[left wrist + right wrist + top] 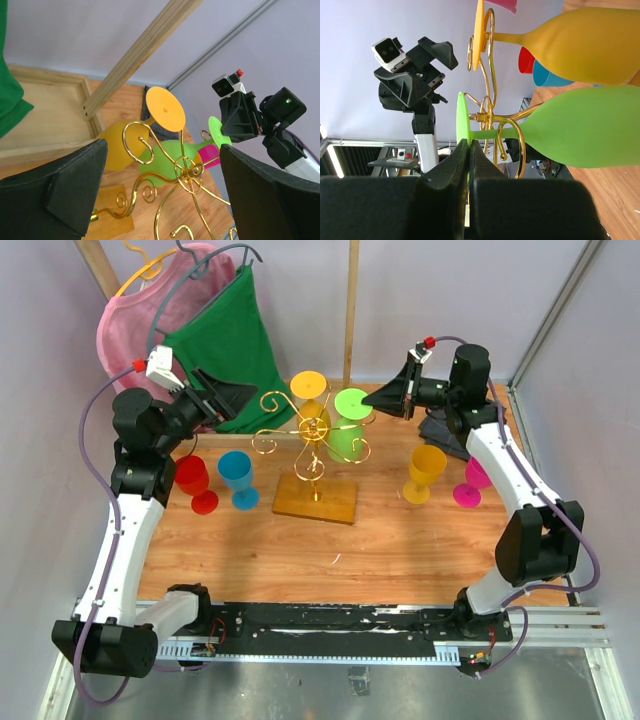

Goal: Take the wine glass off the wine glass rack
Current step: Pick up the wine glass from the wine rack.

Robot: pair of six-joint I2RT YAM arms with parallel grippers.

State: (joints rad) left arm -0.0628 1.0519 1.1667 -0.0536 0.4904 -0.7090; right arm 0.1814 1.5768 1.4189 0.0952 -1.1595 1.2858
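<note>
The left gripper (162, 167) stood wide open, its two black fingers (55, 192) framing the gold rack (186, 172) without touching it. A yellow wine glass (116, 146) and a green wine glass (167, 162) hung foot-up from the scroll arms. The right gripper (225, 129) met the rim of the green one's foot. A wooden post (140, 52) slanted behind, above the desk (117, 97).

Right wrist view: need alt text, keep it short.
The right gripper pinches the rim of the green wine glass foot while the glass hangs on the gold wine glass rack. A yellow wine glass hangs beside it on the rack; a red glass and a blue glass show behind.
</note>
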